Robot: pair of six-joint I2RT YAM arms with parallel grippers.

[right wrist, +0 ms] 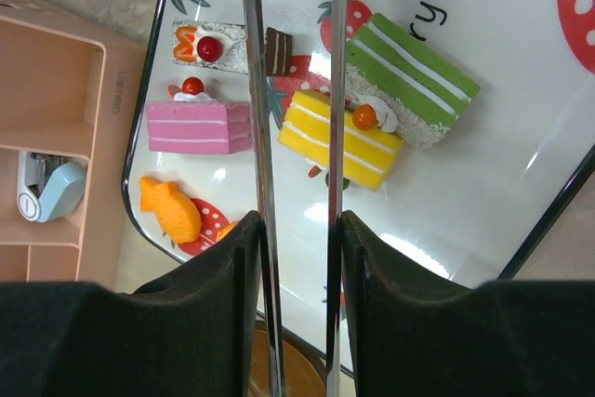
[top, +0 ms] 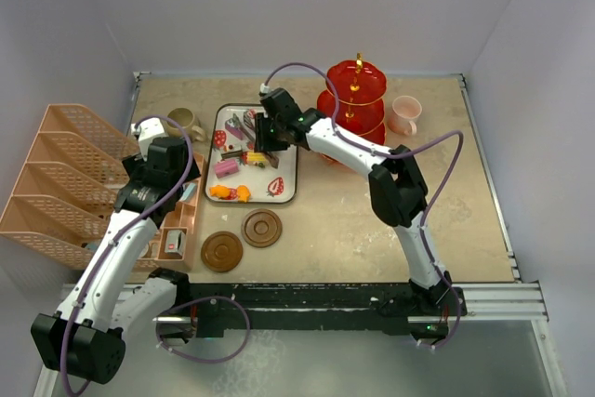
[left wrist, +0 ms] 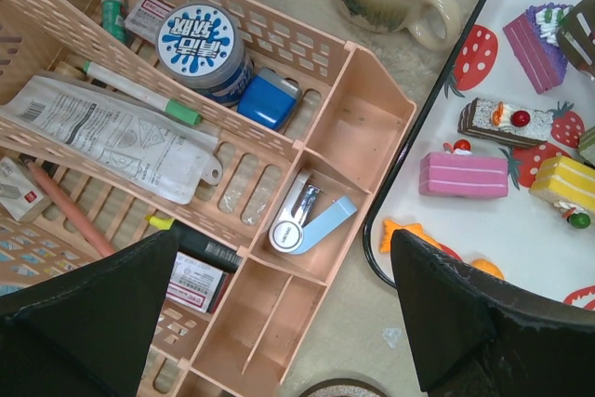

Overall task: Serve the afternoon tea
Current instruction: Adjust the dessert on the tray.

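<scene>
Right jaws are clamped on the tweezers (right wrist: 263, 183), whose parted prongs are held directly over the yellow cake (right wrist: 376, 153) on the tray (right wrist: 521, 90) by the counter's (top: 372, 220) far edge, cake axis slanted across them; left jaws, apart, are farther off.

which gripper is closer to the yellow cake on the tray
Right. The right gripper is above the tray, its tweezers reaching over the yellow cake. The left gripper is beyond the tray's left edge, over the peach organizer.
</scene>
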